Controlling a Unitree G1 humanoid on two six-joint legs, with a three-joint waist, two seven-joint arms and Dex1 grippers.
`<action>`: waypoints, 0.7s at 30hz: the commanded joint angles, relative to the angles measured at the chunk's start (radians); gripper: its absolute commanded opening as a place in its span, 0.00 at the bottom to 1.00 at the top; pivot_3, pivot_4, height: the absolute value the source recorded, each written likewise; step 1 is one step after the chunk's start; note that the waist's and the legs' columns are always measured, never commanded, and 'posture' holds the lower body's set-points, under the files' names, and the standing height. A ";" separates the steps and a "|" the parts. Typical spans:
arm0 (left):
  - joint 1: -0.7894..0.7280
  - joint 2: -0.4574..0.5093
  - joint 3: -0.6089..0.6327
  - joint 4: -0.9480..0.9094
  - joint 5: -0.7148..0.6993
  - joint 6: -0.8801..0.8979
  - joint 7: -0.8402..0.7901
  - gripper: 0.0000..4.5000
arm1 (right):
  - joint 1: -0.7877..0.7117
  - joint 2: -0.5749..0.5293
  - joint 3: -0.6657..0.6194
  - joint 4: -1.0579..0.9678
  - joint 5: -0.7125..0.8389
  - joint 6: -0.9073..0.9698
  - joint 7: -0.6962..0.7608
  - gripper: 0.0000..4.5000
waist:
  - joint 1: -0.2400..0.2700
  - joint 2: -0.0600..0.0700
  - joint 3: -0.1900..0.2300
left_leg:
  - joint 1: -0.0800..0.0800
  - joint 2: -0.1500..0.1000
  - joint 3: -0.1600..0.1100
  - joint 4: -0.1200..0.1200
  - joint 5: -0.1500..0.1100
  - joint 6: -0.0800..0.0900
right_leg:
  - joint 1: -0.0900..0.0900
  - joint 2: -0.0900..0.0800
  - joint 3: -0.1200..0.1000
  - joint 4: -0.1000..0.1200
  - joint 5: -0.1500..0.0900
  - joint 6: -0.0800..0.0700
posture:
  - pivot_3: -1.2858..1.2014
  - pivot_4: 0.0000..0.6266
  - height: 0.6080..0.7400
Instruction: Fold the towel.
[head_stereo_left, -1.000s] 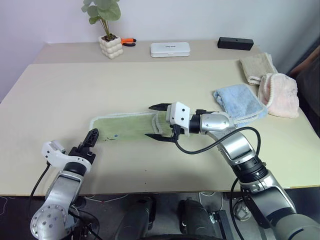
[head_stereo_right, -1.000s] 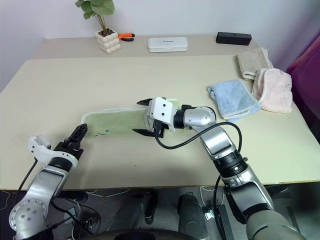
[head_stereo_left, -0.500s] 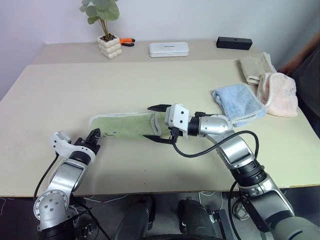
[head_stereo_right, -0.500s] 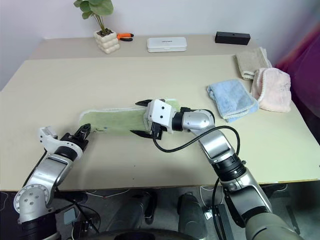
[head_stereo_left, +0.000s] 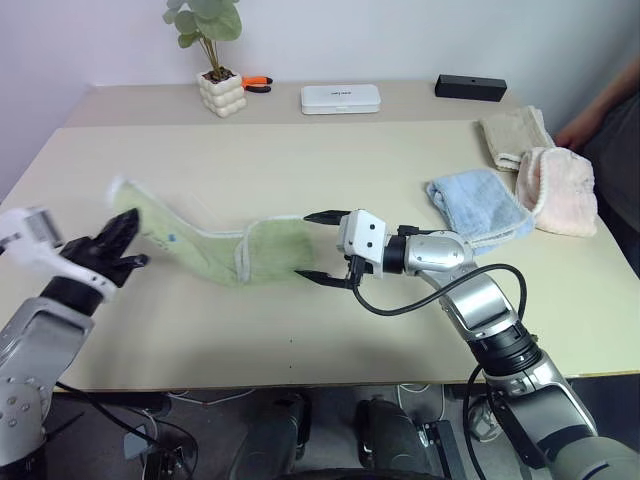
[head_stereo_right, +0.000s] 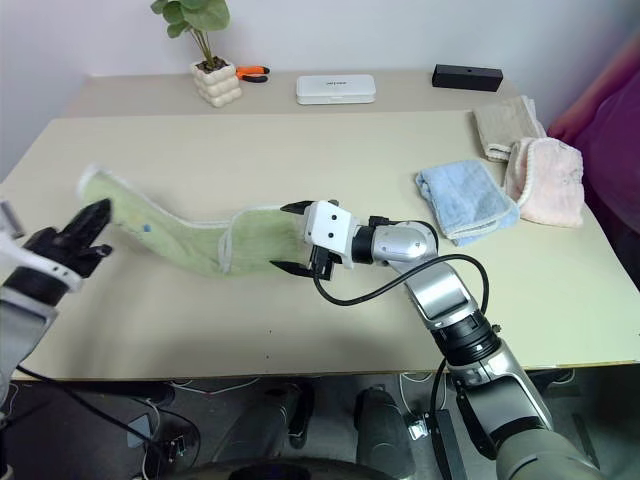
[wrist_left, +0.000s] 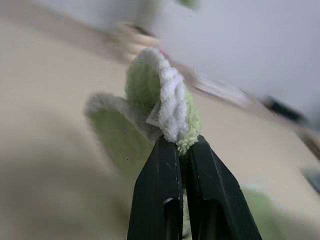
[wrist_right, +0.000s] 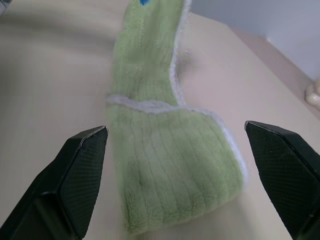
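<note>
The towel (head_stereo_left: 270, 250) is a long light green strip with whitish edging. Its right end lies folded on the table (head_stereo_left: 300, 160) while its left end hangs in the air. My left gripper (head_stereo_left: 125, 240) is shut on that raised left end, above the table's left side. In the left wrist view the two black fingers (wrist_left: 160, 190) pinch the towel's white-edged corner (wrist_left: 170, 110). My right gripper (head_stereo_left: 318, 247) rests low over the table and stands open, one finger on each side of the towel's right end (wrist_right: 170, 170). It does not grip the cloth.
A folded light blue towel (head_stereo_left: 478, 205), a pink towel (head_stereo_left: 558, 188) and a beige towel (head_stereo_left: 513, 135) lie at the right. At the back stand a potted plant (head_stereo_left: 221, 92), an orange tool (head_stereo_left: 257, 83), a white case (head_stereo_left: 340, 98) and a black box (head_stereo_left: 470, 87). A person's arm (head_stereo_left: 600, 120) shows at the right edge.
My left gripper has shut on the towel's left end and lifted it up off the table and to the left. The right gripper has stayed in place, open.
</note>
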 joint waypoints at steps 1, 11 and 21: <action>-0.111 0.067 -0.179 -0.067 0.079 0.048 -0.157 0.01 | -0.013 -0.003 -0.031 0.002 0.000 -0.011 -0.011 1.00 | 0.000 0.000 0.000 | 0.000 0.000 0.000 0.000 0.000 0.000 | 0.000 0.000 0.000 0.000 0.000 0.000 | 0.52 0.24 0.97; -0.299 0.055 -0.543 0.085 0.357 0.120 -0.399 0.01 | 0.023 -0.048 -0.076 0.008 -0.025 -0.015 -0.052 1.00 | -0.017 0.000 0.000 | 0.000 0.001 0.001 -0.007 0.005 -0.005 | -0.002 0.002 0.005 0.002 0.001 0.002 | 0.52 0.24 0.97; -0.240 0.018 -0.401 0.046 0.309 0.146 -0.442 0.54 | 0.050 -0.066 -0.087 -0.004 -0.033 -0.006 -0.068 1.00 | -0.025 0.000 0.000 | 0.000 0.002 0.000 -0.007 0.005 -0.004 | -0.002 0.003 0.006 0.002 0.001 0.001 | 0.52 0.24 0.97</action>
